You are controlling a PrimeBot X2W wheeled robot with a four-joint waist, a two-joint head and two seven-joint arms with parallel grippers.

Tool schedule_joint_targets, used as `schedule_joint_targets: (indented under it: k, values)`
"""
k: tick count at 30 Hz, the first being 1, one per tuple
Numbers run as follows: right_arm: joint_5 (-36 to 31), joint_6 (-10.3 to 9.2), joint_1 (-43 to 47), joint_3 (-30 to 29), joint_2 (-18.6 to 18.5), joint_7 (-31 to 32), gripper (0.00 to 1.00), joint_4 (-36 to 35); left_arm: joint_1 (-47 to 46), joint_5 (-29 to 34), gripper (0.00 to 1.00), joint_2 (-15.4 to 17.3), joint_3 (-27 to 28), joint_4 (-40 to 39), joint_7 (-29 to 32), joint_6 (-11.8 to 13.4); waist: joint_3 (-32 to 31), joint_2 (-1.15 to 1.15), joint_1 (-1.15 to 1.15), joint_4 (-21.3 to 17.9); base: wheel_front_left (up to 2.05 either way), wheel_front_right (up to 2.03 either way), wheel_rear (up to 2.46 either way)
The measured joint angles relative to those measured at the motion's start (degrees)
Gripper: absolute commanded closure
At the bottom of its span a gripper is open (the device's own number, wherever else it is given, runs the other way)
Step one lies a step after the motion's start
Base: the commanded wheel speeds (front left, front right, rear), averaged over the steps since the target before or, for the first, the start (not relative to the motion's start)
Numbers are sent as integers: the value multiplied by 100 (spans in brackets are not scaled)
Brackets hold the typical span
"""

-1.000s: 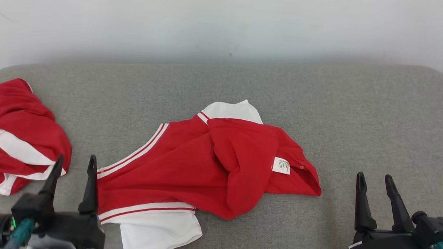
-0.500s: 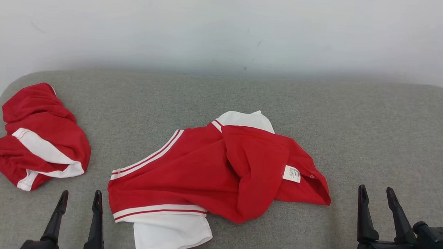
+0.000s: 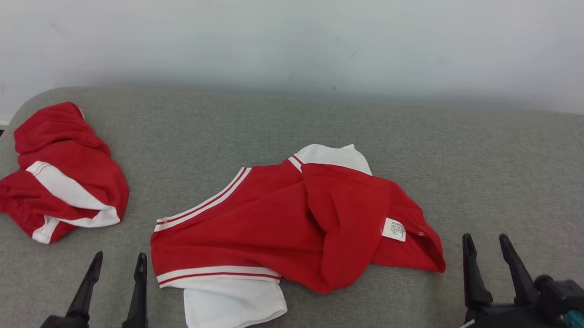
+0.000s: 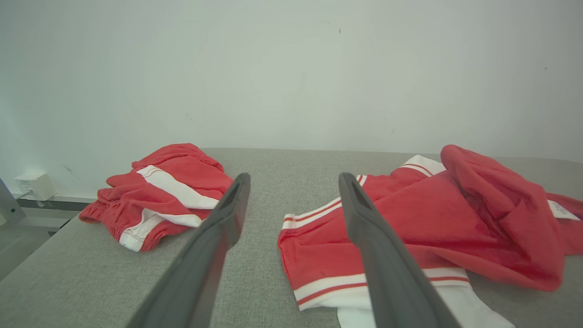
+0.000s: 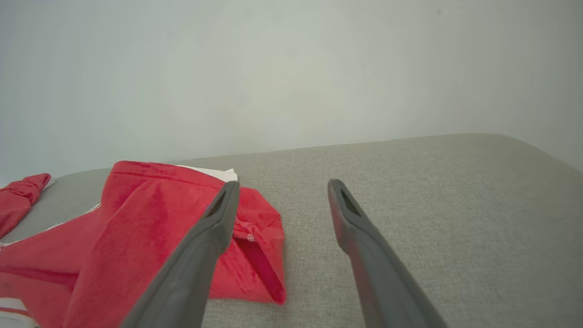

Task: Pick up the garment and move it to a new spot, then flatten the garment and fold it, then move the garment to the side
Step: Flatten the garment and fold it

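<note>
A red garment with white stripes and white panels (image 3: 289,224) lies crumpled in the middle of the grey padded surface (image 3: 472,153), a white label showing on its right side. It appears as the red garment (image 4: 419,218) in the left wrist view and as the red garment (image 5: 136,228) at the left of the right wrist view. My left gripper (image 3: 119,259) is open at the lower left, just left of the garment's striped hem. My right gripper (image 3: 486,240) is open at the lower right, a little right of the garment's edge. Neither touches the cloth.
A second red and white garment (image 3: 59,172) lies bunched at the surface's left end, also seen as the bunched garment (image 4: 164,191). A pale wall (image 3: 299,34) rises behind. A small white box (image 4: 35,184) sits on the wall past the left edge.
The whole head view has shifted, so the camera moved; both garments lie as before. The left gripper shows lower in the view than a second ago, with its body below the frame edge.
</note>
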Motion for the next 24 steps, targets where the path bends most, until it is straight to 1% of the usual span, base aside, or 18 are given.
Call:
schedule_joint_targets:
  k: [4,9,16,23,24]
  values:
    - [1,0,-451,274,-178,12,0,350,-125,8,0,-59,-45,31,0,-43,75,0,0,133,0,0,0]
    - [3,0,-1324,662,-348,268,0,987,-252,7,0,-133,-104,90,0,-51,236,0,1,319,0,0,0]
    - [54,0,-2358,1102,-425,797,0,2079,-394,-5,0,-207,-260,194,0,-55,482,0,1,618,0,0,0]
    - [312,0,-2864,1459,-422,1268,0,3007,-564,-73,0,-240,-385,320,0,-80,669,0,1,896,0,0,0]
    - [377,0,-2889,1510,-409,1268,12,3075,-576,-80,0,-242,-400,332,0,-81,688,1,2,925,0,0,0]
